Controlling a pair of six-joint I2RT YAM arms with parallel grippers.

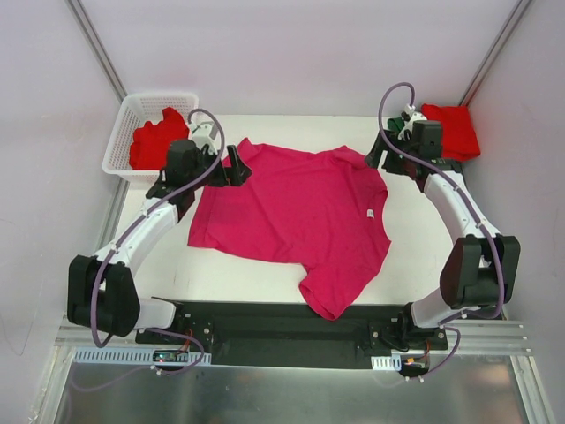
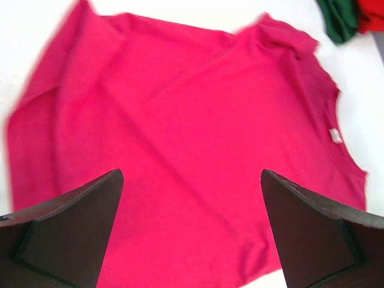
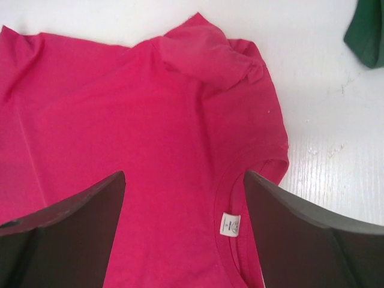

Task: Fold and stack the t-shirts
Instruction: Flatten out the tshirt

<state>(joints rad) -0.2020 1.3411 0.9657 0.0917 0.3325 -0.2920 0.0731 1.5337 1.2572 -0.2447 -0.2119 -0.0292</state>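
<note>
A magenta-pink t-shirt (image 1: 296, 212) lies spread across the middle of the table, its collar toward the right and one sleeve hanging toward the near edge. My left gripper (image 1: 226, 168) hovers over the shirt's far left corner, jaws wide open with nothing between them (image 2: 192, 174). My right gripper (image 1: 381, 157) hangs open above the shirt's far right shoulder (image 3: 185, 174), beyond the collar and its white label (image 3: 230, 224). A bright red t-shirt (image 1: 157, 141) sits crumpled in the basket. Another red t-shirt (image 1: 452, 131) lies folded at the back right, with a dark green t-shirt (image 3: 367, 36) beside it.
The white lattice basket (image 1: 124, 141) stands at the back left corner. Grey walls close in the table on the left, back and right. Both arm bases sit on the black rail (image 1: 282, 327) at the near edge.
</note>
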